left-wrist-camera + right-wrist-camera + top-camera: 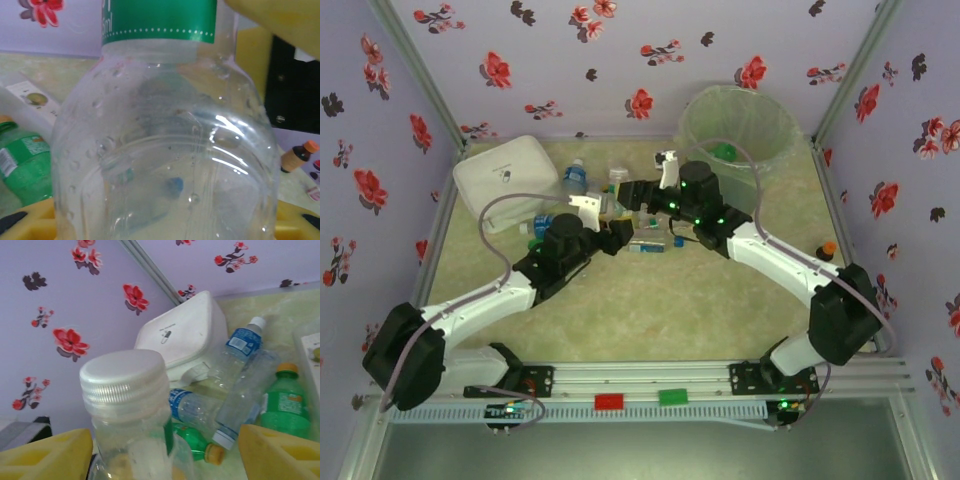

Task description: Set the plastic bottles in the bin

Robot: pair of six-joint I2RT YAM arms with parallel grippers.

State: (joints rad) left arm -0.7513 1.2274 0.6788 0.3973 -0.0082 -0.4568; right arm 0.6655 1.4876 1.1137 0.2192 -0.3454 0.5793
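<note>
1. The clear plastic bottle with a green label and white screw cap (125, 385) is at the middle of the pale green surface (650, 310), between the two arms, with the left fingers (292, 220) clenched on its body.
2. The right fingers (45, 455) stand released on either side of its neck, with a gap on each side (a handover, I judge).
3. To do it well, close the right fingers below the cap before the left fingers let go. Squeeze gently, because thin plastic buckles.
4. The tall translucent grey-green bin (770, 105) stands at the far right, on the right arm's side.
5. The right wrist view gives those gaps and the white rounded box (185, 335). The left wrist view gives the droplet-flecked body and a small amber bottle (297, 156).
</note>
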